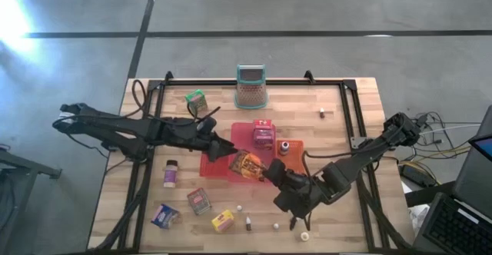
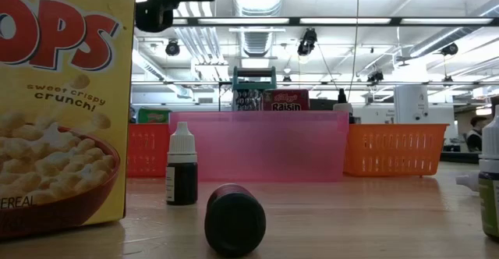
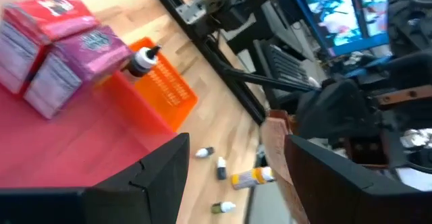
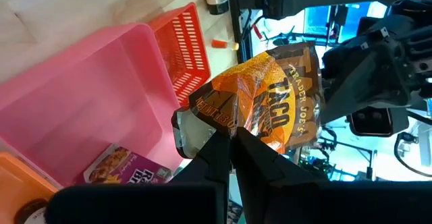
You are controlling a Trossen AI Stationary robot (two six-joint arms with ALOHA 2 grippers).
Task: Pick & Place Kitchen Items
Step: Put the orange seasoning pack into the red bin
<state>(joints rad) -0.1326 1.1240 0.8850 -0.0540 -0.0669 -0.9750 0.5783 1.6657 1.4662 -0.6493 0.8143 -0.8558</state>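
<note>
While right gripper (image 4: 233,140) pinches orange packet (image 4: 270,102), left gripper (image 3: 233,177) gapes empty; wooden table (image 1: 346,117), grey floor.

Light wooden surface (image 1: 338,117) with a black frame along its edges. At the centre lie a pink tray (image 1: 219,159) and an orange tray (image 1: 296,149), side by side. A teal-rimmed mesh holder (image 1: 250,86) stands at the far edge, a green box (image 1: 196,99) to its left. Near the front lie a small jar (image 1: 170,173), a red box (image 1: 199,201), a blue box (image 1: 164,216), a yellow box (image 1: 223,221) and several tiny bottles (image 1: 248,223).
</note>
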